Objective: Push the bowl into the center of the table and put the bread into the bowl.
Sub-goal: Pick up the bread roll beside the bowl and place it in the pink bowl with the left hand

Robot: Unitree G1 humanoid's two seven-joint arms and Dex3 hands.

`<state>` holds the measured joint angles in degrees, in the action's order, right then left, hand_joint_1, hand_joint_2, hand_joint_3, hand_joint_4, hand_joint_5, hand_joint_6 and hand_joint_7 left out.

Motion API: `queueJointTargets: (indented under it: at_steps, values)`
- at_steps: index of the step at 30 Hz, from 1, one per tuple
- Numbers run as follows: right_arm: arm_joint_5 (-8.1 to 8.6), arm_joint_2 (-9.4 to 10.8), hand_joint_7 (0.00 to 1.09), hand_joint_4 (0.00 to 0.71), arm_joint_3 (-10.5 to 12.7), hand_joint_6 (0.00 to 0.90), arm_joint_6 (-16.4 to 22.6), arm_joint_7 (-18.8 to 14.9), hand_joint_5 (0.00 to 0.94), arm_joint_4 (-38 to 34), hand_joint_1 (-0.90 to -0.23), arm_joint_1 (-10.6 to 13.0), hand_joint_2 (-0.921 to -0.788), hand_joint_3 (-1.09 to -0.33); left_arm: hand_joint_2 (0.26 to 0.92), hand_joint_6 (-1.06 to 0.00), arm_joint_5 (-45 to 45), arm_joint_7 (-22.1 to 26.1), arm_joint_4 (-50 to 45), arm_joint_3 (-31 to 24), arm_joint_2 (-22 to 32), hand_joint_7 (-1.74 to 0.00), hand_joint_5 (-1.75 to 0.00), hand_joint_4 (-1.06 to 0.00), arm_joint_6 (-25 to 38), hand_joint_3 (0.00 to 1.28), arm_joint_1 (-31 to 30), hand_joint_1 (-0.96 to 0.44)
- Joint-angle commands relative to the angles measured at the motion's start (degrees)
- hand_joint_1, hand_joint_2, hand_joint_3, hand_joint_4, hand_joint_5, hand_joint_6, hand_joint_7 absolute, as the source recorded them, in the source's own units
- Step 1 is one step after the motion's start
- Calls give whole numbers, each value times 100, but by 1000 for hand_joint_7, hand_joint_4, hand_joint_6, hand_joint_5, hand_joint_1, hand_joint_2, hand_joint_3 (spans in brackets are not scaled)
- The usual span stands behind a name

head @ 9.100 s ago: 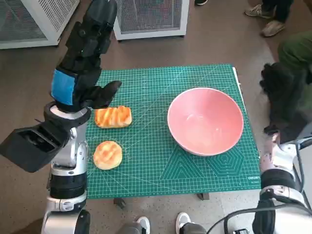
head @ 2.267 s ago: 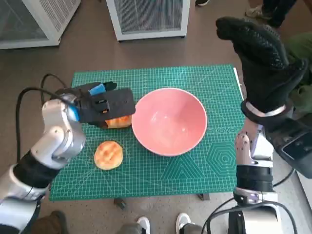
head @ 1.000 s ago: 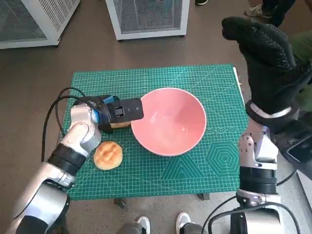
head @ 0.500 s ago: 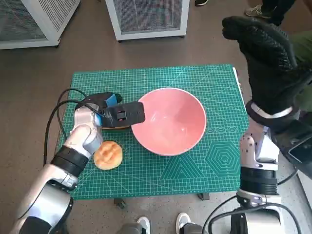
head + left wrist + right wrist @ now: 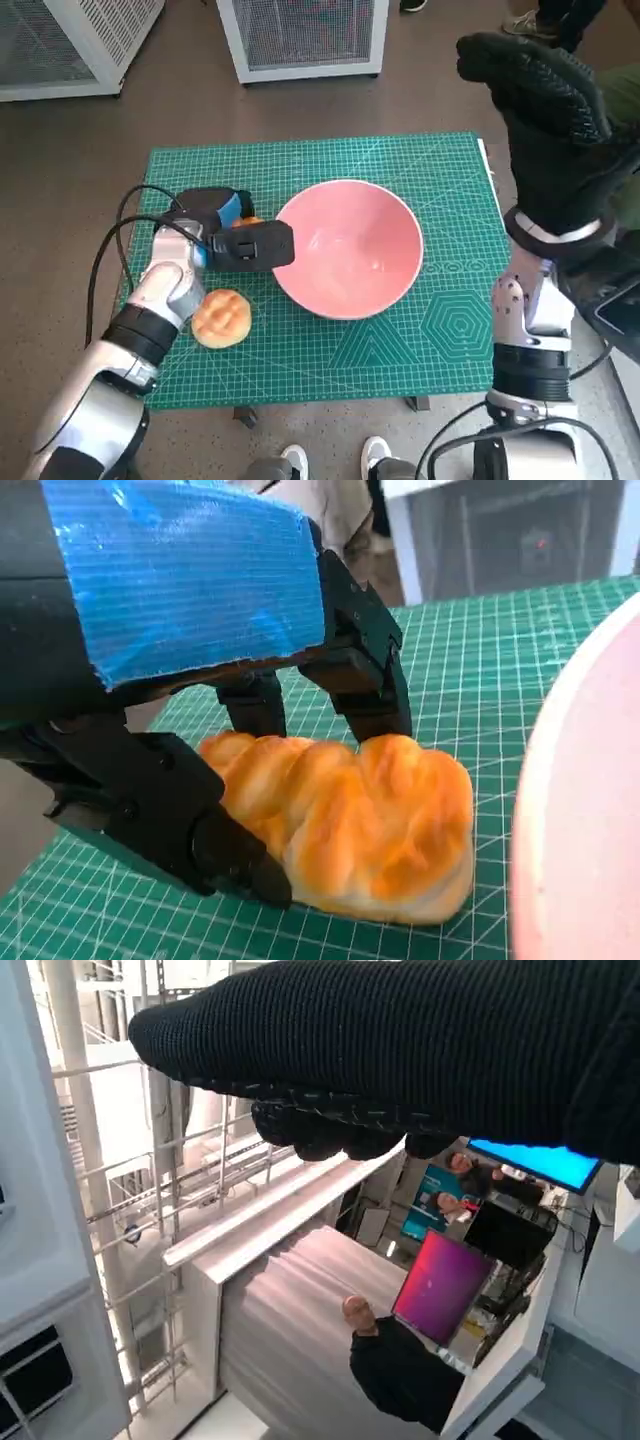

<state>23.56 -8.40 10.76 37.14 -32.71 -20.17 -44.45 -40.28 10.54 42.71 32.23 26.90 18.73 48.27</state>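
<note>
The pink bowl [image 5: 348,249] stands near the middle of the green cutting mat [image 5: 420,160], and nothing lies inside it. Just to its left, the left hand [image 5: 243,243] grips the long bread [image 5: 345,820]: in the left wrist view the black fingers [image 5: 365,685] press on its far side and the thumb on its near side, while the bread rests on the mat, close beside the bowl's rim. The round bun [image 5: 221,317] lies on the mat nearer to the robot, apart from the bowl. The right hand [image 5: 545,120] is raised high at the right; its gloved fingers lie together, holding nothing.
</note>
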Motion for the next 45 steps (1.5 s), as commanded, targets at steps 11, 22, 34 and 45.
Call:
queueJointTargets:
  at_steps: [11, 22, 34, 45]
  values:
    - [122, -35, 276, 317, -8, 291, -37, -114, 3, -18, -674, 108, -921, -688, 920, -584, -39, 220, -375, -343, 339, -1230, -1217, -627, 89, 113, -88, 1]
    - [130, -50, 271, 320, 18, 296, 4, -159, 3, -81, -676, 79, -921, -682, 914, -639, -19, 456, -1240, -762, 636, -1102, -1247, -666, 329, 86, -142, 1]
    - [118, -35, 264, 321, 15, 301, 41, -187, 2, -134, -675, 55, -921, -681, 919, -661, -71, 858, -3288, -1449, 923, -1105, -1183, -700, 943, 49, -370, 1]
    - [120, -30, 258, 322, 1, 304, 43, -208, 2, -158, -683, 29, -921, -682, 894, -731, -143, 823, -5238, -1832, 756, -964, -1186, -761, 917, 45, -665, 2]
